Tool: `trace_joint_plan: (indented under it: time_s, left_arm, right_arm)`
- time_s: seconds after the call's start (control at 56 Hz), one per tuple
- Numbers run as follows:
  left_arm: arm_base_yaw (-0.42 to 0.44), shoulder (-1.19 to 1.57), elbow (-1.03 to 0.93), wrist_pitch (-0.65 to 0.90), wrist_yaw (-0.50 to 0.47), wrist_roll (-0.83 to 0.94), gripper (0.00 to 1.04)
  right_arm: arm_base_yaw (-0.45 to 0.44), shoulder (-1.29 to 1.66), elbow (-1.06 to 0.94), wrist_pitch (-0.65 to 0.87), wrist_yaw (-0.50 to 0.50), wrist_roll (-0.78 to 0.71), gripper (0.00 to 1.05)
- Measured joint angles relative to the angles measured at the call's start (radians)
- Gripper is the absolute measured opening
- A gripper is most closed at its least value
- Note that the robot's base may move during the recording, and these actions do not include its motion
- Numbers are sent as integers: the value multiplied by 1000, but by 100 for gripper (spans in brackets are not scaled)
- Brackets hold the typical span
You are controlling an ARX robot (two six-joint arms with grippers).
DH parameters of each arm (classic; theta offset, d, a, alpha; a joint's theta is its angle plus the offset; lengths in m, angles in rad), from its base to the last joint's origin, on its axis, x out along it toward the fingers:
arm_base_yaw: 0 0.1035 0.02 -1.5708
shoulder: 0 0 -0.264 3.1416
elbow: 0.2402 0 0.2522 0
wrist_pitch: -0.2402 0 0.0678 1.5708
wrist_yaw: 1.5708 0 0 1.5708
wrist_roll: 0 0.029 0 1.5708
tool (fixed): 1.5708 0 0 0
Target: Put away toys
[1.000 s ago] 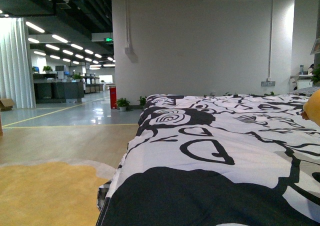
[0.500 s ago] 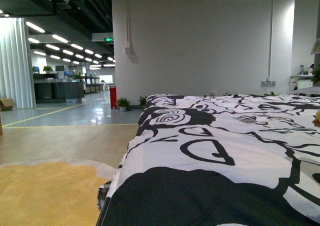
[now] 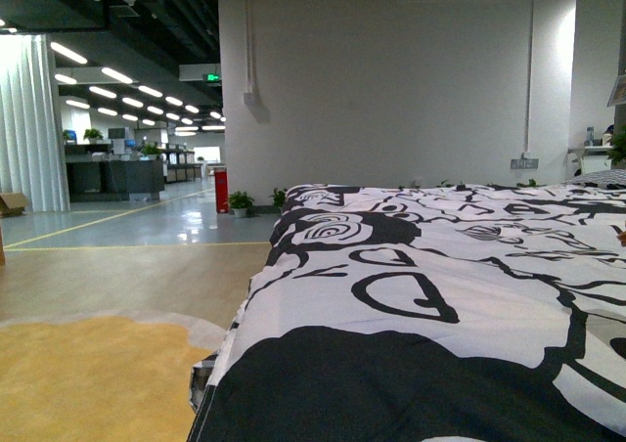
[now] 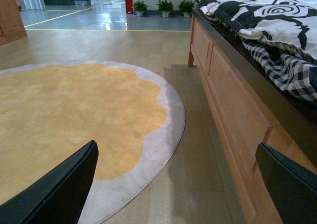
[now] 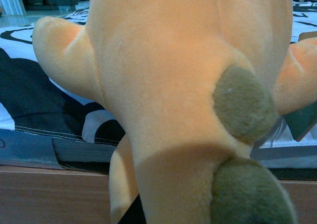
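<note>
Carrying looks like the step in hand. Left of the bed, low over the floor, the left gripper hangs with its fingers spread wide and nothing between them. At the bed's right side the toy, an orange plush with olive patches, fills the right wrist view, in front of the bed's edge. The right gripper's jaws are hidden behind it, so I cannot tell whether they pinch it, though a toy hanging like this is probably held. No bin or box for toys shows anywhere, so the next move calls for finding one and bringing the toy to it without snagging the duvet.

Left of the bed lie a yellow rug with a pale scalloped border and wood-look floor, then shiny grey floor running into a long lit hall. The duvet is black and white with rose prints, rumpled at the bed's corner over a checked sheet. Behind the bed stands a white wall with small potted plants at its foot.
</note>
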State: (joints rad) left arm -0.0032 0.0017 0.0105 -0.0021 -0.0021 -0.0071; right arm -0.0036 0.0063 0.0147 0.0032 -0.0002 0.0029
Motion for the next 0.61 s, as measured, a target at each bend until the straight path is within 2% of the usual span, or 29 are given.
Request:
trace_joint_plan:
  time_s: [0.429, 0.607]
  left_arm:
    - [1, 0, 0, 0, -5, 0, 98]
    - [1, 0, 0, 0, 3, 0, 98]
  right_arm:
    - [5, 0, 0, 0, -19, 0, 7]
    - [4, 0, 0, -6, 2, 0, 7]
